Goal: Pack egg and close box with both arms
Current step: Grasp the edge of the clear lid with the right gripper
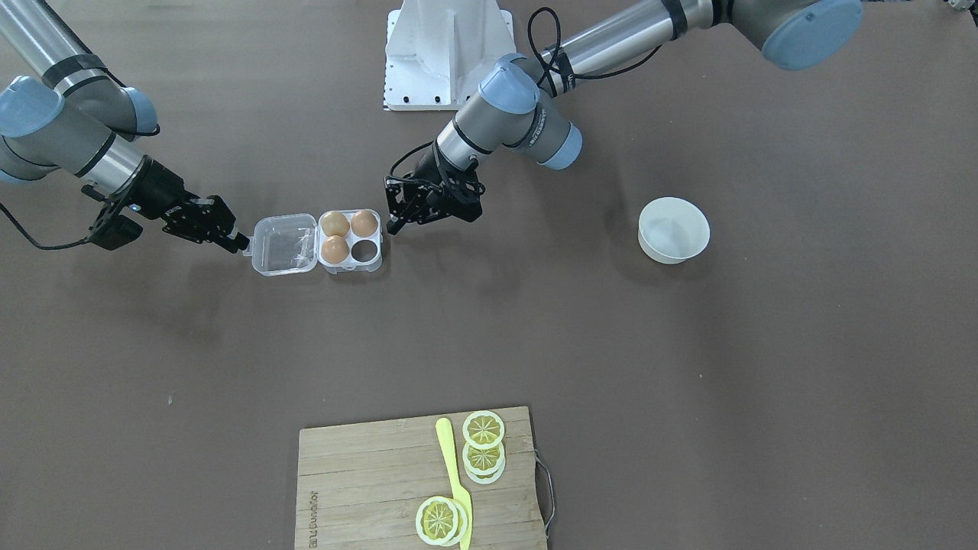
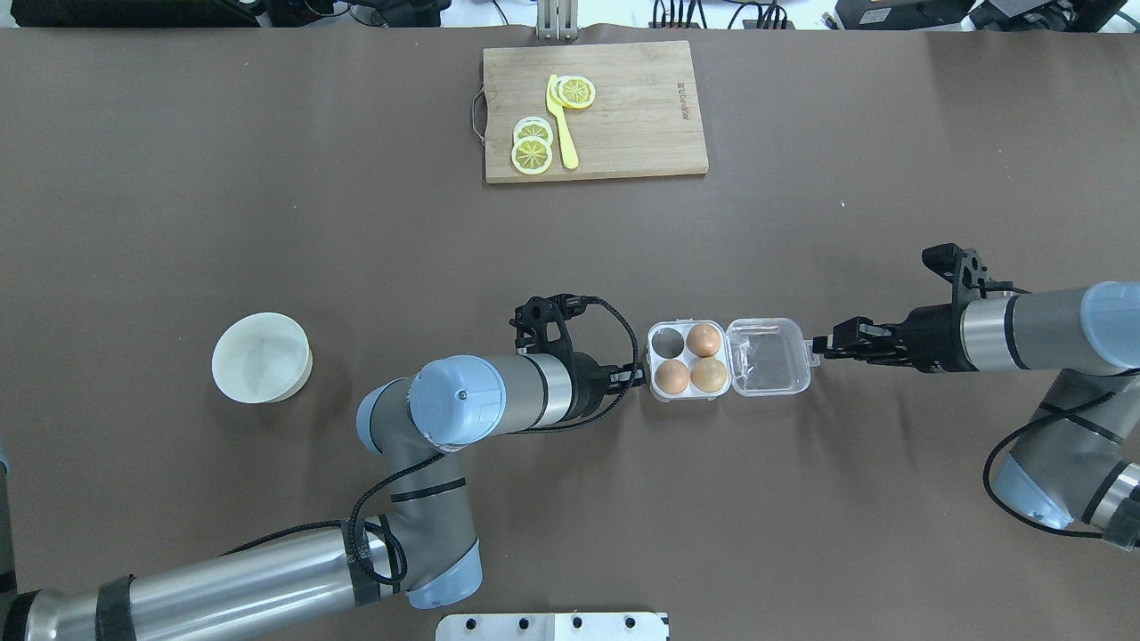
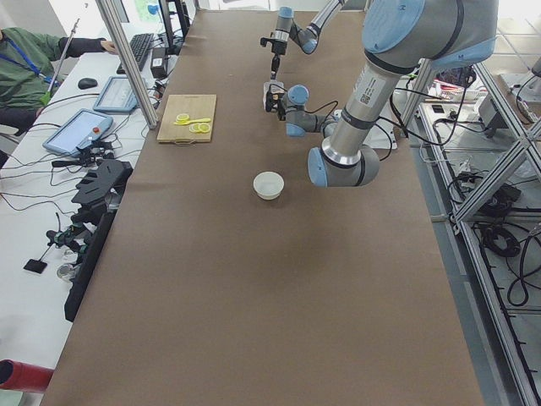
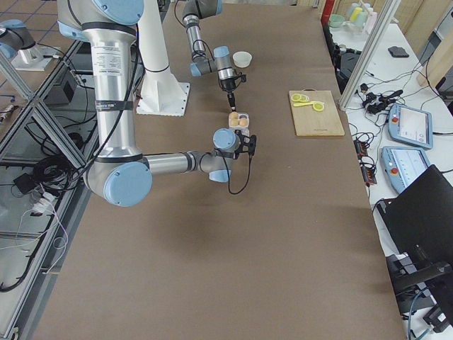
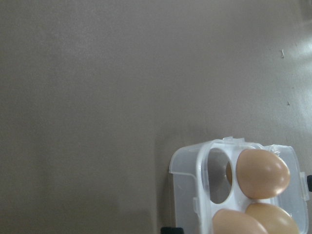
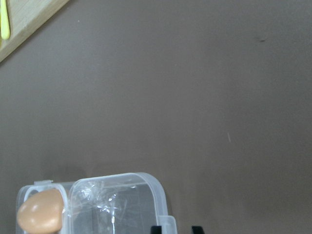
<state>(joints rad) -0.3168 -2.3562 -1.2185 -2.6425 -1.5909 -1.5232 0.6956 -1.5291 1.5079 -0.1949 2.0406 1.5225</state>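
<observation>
Overhead exterior shows you, nearest the robot, the left arm [image 2: 499,405] bending in toward the box [image 2: 688,358]. The left jaws reach the box's left edge, and they are shut.

At mid depth on the surface [image 2: 570,258], the box sits open, its clear lid [image 2: 770,356] lying flat on its right side. Three eggs [image 2: 704,339] fill three cells; the open cell is the box's far-left one.

The right arm [image 2: 1006,334] comes in level from the lid side. The right jaws stand a little apart with the lid's latch tab [image 2: 812,347] between their tips. In the right wrist-mounted view you can see a gap beside the tab.

A white bowl [image 2: 262,358] sits well to the box's left.

Farther off, well beyond the box, lies a wooden cutting board [image 2: 641,116] carrying lemon slices [image 2: 532,153] and a yellow knife [image 2: 561,133].
</observation>
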